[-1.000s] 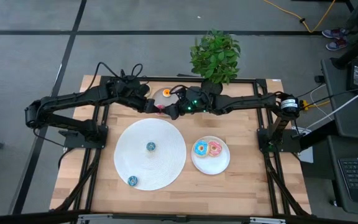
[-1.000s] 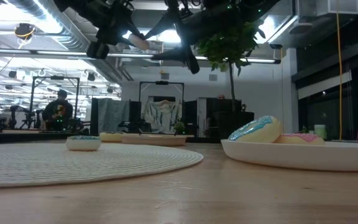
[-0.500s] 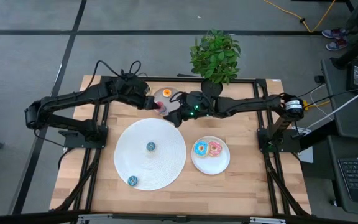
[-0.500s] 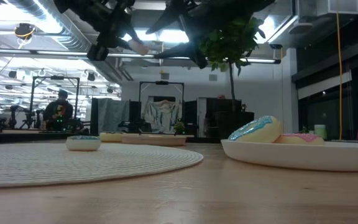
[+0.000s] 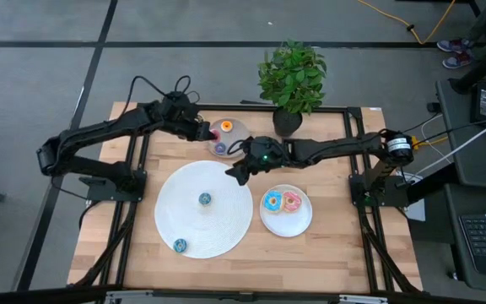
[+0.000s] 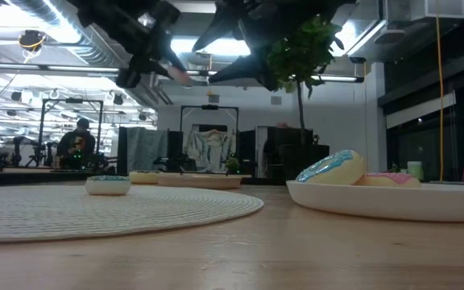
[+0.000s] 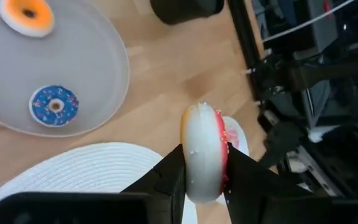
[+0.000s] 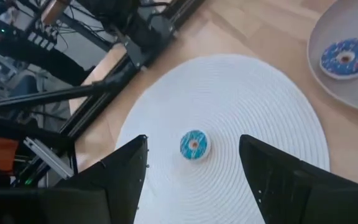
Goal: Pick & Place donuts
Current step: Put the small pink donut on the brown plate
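My left gripper is shut on a small red-pink donut, above the left rim of the grey plate. An orange donut and a dark blue donut lie flat on that plate. My right gripper is open and empty above the far rim of the large white disc. In its wrist view, a teal donut lies on the disc between its fingers, well below them. A second teal donut lies near the disc's near edge. My left gripper pinches the red-pink donut between its two fingers, one on the white underside and one on the iced face. The donut stands on edge in the hold, lifted clear of the plate.
A white plate at the right holds a blue donut and a pink donut. A potted plant stands at the far edge, to the right of the grey plate. Bare wood lies along the near edge.
My right gripper has drawn back from over the grey plate toward the near edge, to above the disc's far rim; the dark blue donut it covered now shows on the plate. My left gripper, still shut on the red-pink donut, has shifted slightly toward the far edge.
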Tool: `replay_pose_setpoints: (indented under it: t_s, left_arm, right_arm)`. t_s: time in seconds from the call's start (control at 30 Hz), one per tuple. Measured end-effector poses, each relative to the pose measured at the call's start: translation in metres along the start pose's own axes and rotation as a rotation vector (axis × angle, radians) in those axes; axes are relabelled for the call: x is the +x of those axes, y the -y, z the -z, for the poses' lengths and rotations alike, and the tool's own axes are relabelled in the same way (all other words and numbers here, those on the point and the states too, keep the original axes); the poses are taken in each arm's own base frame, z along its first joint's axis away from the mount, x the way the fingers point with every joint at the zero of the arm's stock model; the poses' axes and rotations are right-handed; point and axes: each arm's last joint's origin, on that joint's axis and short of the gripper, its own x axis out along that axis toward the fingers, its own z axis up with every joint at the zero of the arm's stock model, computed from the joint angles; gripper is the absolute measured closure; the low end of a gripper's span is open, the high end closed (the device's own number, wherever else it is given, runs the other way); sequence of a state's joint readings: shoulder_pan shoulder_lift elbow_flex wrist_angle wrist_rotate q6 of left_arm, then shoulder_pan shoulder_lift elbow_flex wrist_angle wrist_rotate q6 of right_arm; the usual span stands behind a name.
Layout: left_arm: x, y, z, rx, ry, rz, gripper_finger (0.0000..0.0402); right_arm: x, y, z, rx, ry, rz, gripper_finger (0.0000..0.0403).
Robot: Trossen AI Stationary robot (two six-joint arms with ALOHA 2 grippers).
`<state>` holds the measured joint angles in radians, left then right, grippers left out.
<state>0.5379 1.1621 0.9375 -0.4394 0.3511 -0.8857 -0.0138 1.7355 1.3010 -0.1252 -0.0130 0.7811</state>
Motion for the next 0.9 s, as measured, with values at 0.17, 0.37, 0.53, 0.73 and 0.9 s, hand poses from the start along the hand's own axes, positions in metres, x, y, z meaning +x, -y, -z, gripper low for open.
replay_pose_setpoints:
  t_s: [0.17,0.37,0.53,0.73,0.9]
  left_arm:
    - [0.027,-0.01,-0.01,0.004,-0.038,-0.01,0.0316]
    - [0.062,-0.031,-0.025,-0.02,-0.083,-0.015,0.0316]
    - [0.091,-0.053,-0.034,-0.049,-0.123,-0.016,0.0316]
    - [0.125,-0.083,-0.039,-0.128,-0.201,-0.006,0.0316]
    - [0.144,-0.103,-0.037,-0.174,-0.248,-0.021,0.0316]
  right_arm:
    - [0.0,-0.002,0.007,-0.004,-0.022,0.029,0.0147]
    - [0.0,-0.01,0.018,-0.005,-0.026,0.051,0.0151]
    - [-0.001,-0.011,0.023,0.005,-0.037,0.081,0.0152]
    - [-0.001,-0.011,0.024,0.008,-0.033,0.092,0.0152]
    - [-0.001,-0.011,0.024,0.011,-0.036,0.096,0.0152]
